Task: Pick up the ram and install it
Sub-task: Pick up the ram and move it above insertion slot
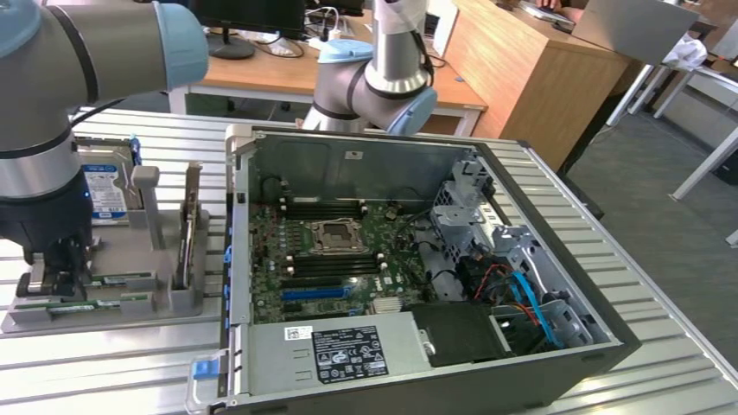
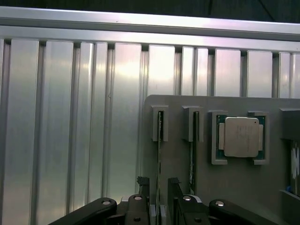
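- Ram (image 2: 159, 159) stood on edge in the grey holder (image 2: 176, 154), in the slot nearest the holder's edge that faces bare table (image 2: 70, 117). A second stick (image 2: 191, 154) sat in the next slot over, towards the processor (image 2: 241, 136).
- Holder lay on the ribbed table beside the open computer case (image 1: 600, 346), on the exterior view's left.
- Gripper (image 2: 158, 180) was low over that slot with its fingers (image 2: 143, 180) spread, one on each side of the stick. No contact could be made out.
- Long axis ran along the slot, parallel to the table's ribs, with the thin top edge up and the flat faces towards the fingers.
- Handling, by my reckoning: light, stiff and thin, but fragile, with chips on the faces and contacts along the lower edge.
- The best hold looked like a gentle pinch across the flat faces near mid-length and high on the board, so it would lift straight without tilting.
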`<state>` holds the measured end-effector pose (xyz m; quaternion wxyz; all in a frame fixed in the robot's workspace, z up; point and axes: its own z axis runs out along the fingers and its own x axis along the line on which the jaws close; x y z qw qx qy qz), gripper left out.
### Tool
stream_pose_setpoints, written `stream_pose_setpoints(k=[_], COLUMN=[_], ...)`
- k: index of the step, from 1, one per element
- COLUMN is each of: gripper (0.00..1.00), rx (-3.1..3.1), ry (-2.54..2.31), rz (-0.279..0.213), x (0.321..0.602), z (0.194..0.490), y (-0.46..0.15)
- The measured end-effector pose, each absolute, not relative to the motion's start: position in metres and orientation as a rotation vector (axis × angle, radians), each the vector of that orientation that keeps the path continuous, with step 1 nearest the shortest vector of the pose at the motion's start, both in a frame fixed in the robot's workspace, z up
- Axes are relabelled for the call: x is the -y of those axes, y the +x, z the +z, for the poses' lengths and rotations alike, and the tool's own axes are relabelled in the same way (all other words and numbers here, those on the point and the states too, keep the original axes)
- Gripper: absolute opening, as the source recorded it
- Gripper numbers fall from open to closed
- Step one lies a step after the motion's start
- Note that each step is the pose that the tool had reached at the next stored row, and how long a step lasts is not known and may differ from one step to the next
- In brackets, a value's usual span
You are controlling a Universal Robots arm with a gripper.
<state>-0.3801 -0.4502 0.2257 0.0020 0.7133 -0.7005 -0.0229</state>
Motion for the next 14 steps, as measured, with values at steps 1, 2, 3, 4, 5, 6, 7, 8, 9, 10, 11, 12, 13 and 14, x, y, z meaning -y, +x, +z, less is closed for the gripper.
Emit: stream_pose_setpoints(k=[1,2,3,4,5,6,7,8,9,10,11,12,13,14], gripper=[0.30,0.30,0.30,0.30,0.30,0.30,0.30,0.30,0.30,0.30,0.30,0.30,0.30,0.30], rx=[2.198,2.198,2.198,2.198,2.198,2.198,2.198,2.198,2.198,2.198,2.198,2.198,2.198,2.199], ry=[2.238,2.238,2.238,2.238,2.238,2.238,2.238,2.239,2.239,2.239,2.239,2.239,2.239,2.239], rz=[-0.072,-0.072,-0.072,-0.073,-0.073,-0.073,-0.073,-0.073,-0.073,-0.073,-0.074,-0.074,-0.074,-0.074], x=[0.450,0.450,0.450,0.450,0.450,0.450,0.450,0.450,0.450,0.450,0.450,0.450,0.450,0.450], z=[0.225,0.224,0.224,0.223,0.222,0.221,0.221,0.220,0.219,0.218,0.217,0.216,0.215,0.214], y=[-0.380,-0.380,-0.380,-0.380,-0.380,-0.380,-0.380,-0.380,-0.380,-0.380,-0.380,-0.380,-0.380,-0.380])
